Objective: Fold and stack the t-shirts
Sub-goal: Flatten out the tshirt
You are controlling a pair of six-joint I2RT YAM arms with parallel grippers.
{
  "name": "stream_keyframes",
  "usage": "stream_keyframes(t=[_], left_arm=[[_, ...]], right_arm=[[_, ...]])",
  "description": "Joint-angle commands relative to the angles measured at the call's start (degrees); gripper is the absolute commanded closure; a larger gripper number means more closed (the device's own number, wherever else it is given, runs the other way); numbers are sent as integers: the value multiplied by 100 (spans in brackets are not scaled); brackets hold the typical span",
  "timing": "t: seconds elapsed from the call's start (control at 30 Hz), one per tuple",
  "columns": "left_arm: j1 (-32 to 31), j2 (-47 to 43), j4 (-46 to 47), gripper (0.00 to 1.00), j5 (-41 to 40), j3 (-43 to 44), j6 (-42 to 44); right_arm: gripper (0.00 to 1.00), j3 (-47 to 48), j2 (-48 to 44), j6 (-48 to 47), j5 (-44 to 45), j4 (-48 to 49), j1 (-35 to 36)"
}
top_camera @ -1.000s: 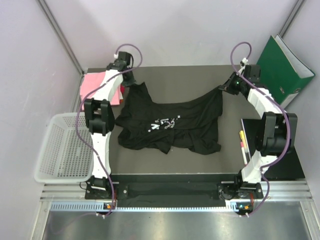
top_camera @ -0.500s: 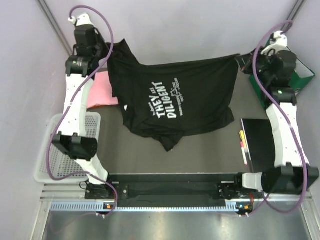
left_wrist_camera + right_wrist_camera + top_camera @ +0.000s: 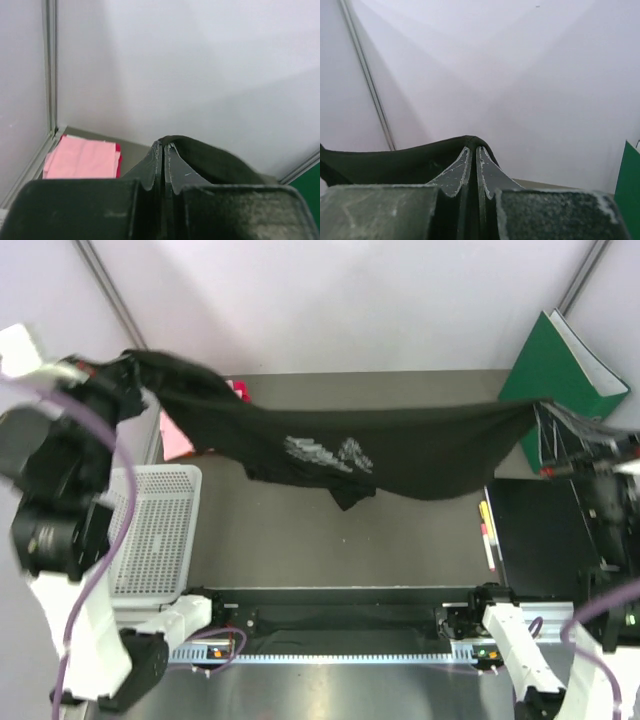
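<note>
High above the table [image 3: 300, 535], black t-shirt [image 3: 430, 445] taut, white lettering [image 3: 325, 453] blurred.

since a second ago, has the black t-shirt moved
Yes. The black t-shirt lay crumpled on the table; now it hangs raised, stretched between the left gripper and right gripper, its right end overlapping the green binder from above.

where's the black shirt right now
Top view: the black t-shirt hangs stretched above the table, held by the left end effector and, beside the green binder, the right end effector.
</note>
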Motion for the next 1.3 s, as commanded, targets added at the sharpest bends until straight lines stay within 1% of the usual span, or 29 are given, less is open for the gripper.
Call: stream_keyframes(t=[0.0,0.07,0.13,0.17,0.27,0.37,0.4,0.47,0.5,0.57,0.6,0.63,0.67,0.7,0.73,0.77,0.8,0.83,0.87,0.9,0.93,0.97,1.0,1.07,1.1,1.17,1.2,1.27], left_arm=[[9,-531,-31,100,171,124,114],[-52,-594,-84,100,137,430,157],[-114,-445,-137,100,101,747,210],[-201,-349,-155,100,110,1106,237],[-360,300,-129,100,197,1722,316],[-431,819,-23,100,399,2277,369],[-431,1160,12,100,470,2365,343],[-431,1531,30,100,619,2559,334],[-431,1907,12,100,733,2568,325],[-431,2287,-67,100,830,2498,325],[-431,2637,-119,100,883,2463,360],[-431,2797,-94,100,927,2245,360],[-431,2929,-41,100,980,2086,369],[-431,3192,20,100,971,1919,404],[-431,3307,108,100,989,1544,421],[-431,3430,231,100,963,1392,456],[-431,3719,319,100,963,1251,448],[-431,3852,407,100,919,945,448],[-431,4123,608,100,927,820,430],[-431,4265,714,100,927,706,369],[-422,4432,776,100,927,609,343],[-413,4799,829,100,936,634,299],[-422,4994,838,100,936,687,272],[-422,5590,777,100,919,1020,263],[-422,5785,672,100,901,1169,246],[-422,6259,610,100,884,1626,254],[-422,6401,566,100,866,1793,237],[-413,6795,496,100,831,2320,193]], right_arm=[[100,202,-413,-122,68,-370,44],[100,369,-589,-61,164,-432,35],[100,632,-590,-35,200,-573,44],[100,773,-538,-78,200,-651,44],[100,1204,-274,-104,366,-863,44],[100,1302,42,-70,647,-925,44],[100,1275,217,-43,674,-925,44],[100,1039,376,-26,701,-802,35],[100,864,516,1,684,-723,44],[100,214,631,54,684,-276,35],[100,-49,745,71,675,-57,44],[100,-574,816,71,675,145,35],[100,-814,921,80,675,504,35],[100,-1043,1131,97,675,673,44],[100,-1498,1263,115,666,858,44],[100,-1720,1404,124,675,1051,44],[100,-1948,1718,176,675,1470,44],[100,-2342,1896,194,701,1675,35],[100,-2511,2097,194,762,1947,44],[100,-2661,2535,229,780,2315,35],[100,-2732,2783,229,824,2432,26],[100,-2767,3011,221,824,2581,26],[100,-2777,3518,273,815,2861,26],[100,-2628,4057,273,754,3073,18],[100,-2523,4581,308,719,3092,18],[100,-2110,5085,300,658,3127,9],[100,-1969,5514,352,657,3144,9],[100,-1504,5938,396,631,3101,0]])
